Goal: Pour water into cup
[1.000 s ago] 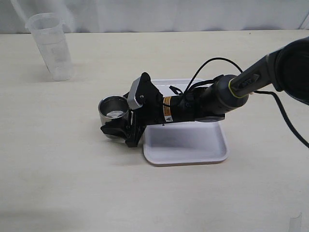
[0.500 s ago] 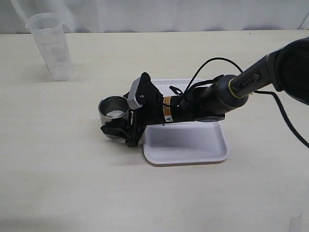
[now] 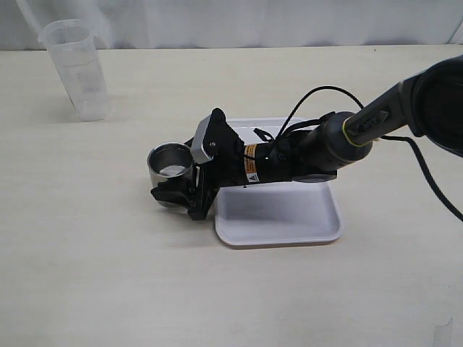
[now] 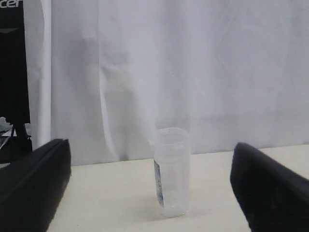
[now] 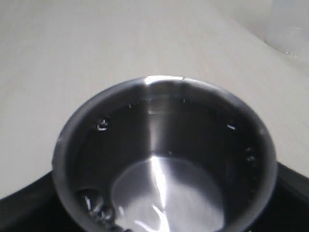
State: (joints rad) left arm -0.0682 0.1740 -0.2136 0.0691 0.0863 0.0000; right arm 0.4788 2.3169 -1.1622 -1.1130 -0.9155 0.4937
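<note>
Nearest lay the white tray (image 3: 325, 231) on the bench (image 3: 87, 275), with the right arm stretched across it. Just beyond the tray's corner stood the cup (image 3: 169, 163), upright on the bench, and the right claw (image 3: 172, 179) was closed around it, its 2 fingers meeting the wall low on either side. From the wrist, a shallow pool of water (image 5: 164, 198) appeared to lie in the bottom, with bubbles by the wall. I judged the cup stiff and fairly light, but its polished steel, probably wet, would be slippery. A firm hold across the wall, low or at mid-height, seemed best. It had to stay level, since the open top would spill at any tilt. Well apart, at the far corner of the bench, stood the plastic jug (image 3: 76, 69); I could not tell how much water it held. Its thin wall would likely flex, so a gentle grip around the middle would suit. The left claw (image 4: 149, 145) faced the jug from a distance, wide open and empty. Behind hung a white curtain (image 4: 193, 72).
</note>
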